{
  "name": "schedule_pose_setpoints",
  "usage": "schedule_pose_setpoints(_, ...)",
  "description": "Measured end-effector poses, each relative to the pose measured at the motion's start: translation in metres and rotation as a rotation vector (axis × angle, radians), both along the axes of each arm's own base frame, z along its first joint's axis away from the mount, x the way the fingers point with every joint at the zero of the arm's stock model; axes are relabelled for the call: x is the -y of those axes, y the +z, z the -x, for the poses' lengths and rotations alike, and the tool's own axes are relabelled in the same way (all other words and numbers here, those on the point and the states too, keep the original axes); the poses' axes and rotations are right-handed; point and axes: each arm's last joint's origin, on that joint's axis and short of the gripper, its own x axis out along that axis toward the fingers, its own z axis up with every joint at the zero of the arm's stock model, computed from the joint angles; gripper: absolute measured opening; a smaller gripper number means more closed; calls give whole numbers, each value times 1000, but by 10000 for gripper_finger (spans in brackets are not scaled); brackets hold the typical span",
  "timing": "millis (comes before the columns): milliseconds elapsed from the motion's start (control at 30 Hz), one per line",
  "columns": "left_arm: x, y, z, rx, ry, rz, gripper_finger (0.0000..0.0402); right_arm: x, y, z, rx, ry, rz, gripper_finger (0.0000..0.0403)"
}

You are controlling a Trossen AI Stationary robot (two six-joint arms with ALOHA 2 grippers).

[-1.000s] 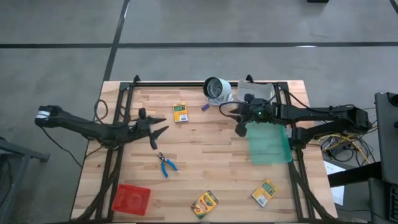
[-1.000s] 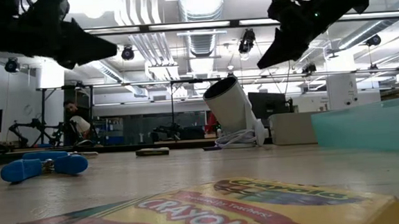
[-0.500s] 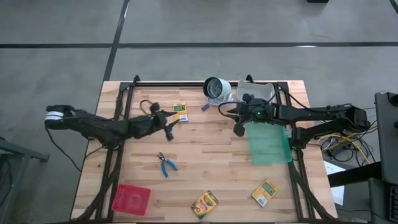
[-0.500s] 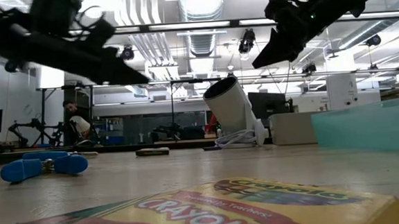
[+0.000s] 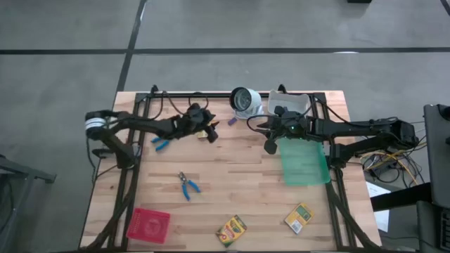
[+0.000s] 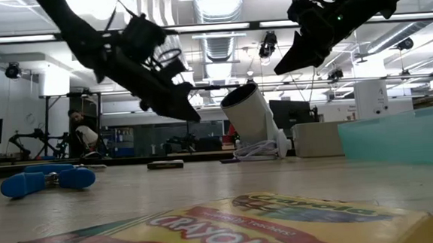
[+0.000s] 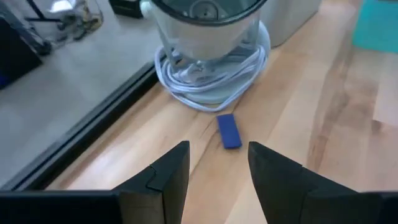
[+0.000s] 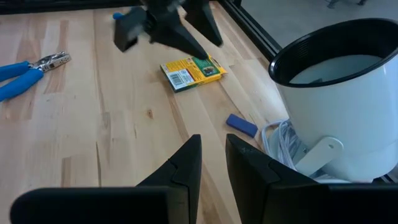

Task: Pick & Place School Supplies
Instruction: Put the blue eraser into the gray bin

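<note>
Table seen from above: the left gripper [image 5: 211, 131] hangs above the crayon box [image 8: 191, 72] near the far edge, its fingers [image 7: 166, 176] parted around nothing, with the small purple piece [image 7: 229, 131] lying just ahead of them on the wood, beside the white-grey round object [image 5: 244, 100]. The right gripper [image 5: 270, 147] hovers right of centre near the green tray [image 5: 304, 163], its fingers [image 8: 184, 167] nearly closed and empty. Two more crayon boxes [image 5: 230, 229] [image 5: 299, 217] lie along the near edge, and the blue-handled tool [image 5: 187, 185] lies left of centre, with the red tray [image 5: 148, 225] at the near left corner.
</note>
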Motion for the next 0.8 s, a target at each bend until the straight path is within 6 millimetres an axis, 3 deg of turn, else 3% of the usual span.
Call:
schedule_pose_setpoints(233,-15,-17,-13,86,-66,27,170,0,-1,0,-6,-1,-4,68)
schedule_pose_setpoints(567,-20,-50,-31,6,-119,65,170,0,-1,0,-6,-4,-2,68)
schedule_pose_setpoints(800,-30,-51,-48,2,-116,49,170,0,0,0,-6,-4,0,68)
